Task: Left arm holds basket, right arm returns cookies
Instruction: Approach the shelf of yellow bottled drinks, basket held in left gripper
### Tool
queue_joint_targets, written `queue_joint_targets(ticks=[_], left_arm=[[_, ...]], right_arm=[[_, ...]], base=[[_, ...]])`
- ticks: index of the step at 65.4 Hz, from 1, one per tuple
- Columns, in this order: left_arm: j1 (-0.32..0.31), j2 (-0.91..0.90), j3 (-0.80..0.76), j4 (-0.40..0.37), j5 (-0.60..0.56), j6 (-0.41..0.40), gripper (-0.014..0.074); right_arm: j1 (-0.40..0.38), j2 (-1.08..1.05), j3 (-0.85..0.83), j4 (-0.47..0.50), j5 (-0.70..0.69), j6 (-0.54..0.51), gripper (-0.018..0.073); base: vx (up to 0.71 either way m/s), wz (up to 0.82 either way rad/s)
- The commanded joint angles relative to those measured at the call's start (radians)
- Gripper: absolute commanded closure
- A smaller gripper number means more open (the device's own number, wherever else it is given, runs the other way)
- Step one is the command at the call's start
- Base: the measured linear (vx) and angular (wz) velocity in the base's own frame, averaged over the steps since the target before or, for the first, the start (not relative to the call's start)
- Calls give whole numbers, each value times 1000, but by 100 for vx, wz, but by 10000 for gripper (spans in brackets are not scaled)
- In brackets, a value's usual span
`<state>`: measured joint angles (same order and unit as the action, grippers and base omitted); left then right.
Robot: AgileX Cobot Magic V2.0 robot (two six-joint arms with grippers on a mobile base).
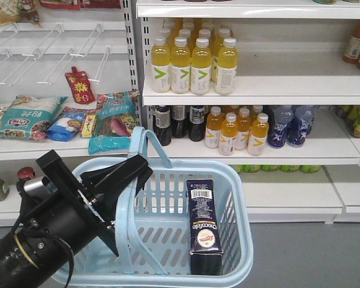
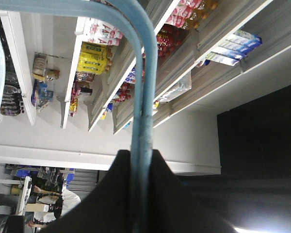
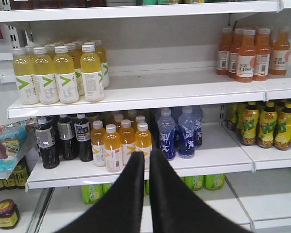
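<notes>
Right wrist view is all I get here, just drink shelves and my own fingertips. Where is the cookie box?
Observer: The cookie box stands on end inside the basket, near its right-hand wall in the front view.
Operator: Is anything holding the basket?
Observer: Yes. The left gripper is clamped on one blue handle.
Operator: Is anything else in there with the box?
Observer: Nothing else shows in the part of the basket that the left arm does not hide.
</notes>
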<state>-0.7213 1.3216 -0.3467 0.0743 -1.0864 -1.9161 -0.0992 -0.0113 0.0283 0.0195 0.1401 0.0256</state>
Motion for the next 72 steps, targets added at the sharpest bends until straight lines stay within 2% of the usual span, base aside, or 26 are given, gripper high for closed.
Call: queue_joint_targets(ticks=[1, 40, 72], left_arm=[[-7, -30, -25, -14, -174, -7, 596], [-7, -30, -25, -14, -174, -7, 596], [-7, -30, -25, -14, -174, -7, 596]], right_arm=[[-6, -12, 17, -7, -73, -5, 565], [-6, -12, 17, -7, -73, -5, 565], [-6, -12, 17, -7, -73, -5, 565]], base=[[45, 10], [37, 6], [13, -10]])
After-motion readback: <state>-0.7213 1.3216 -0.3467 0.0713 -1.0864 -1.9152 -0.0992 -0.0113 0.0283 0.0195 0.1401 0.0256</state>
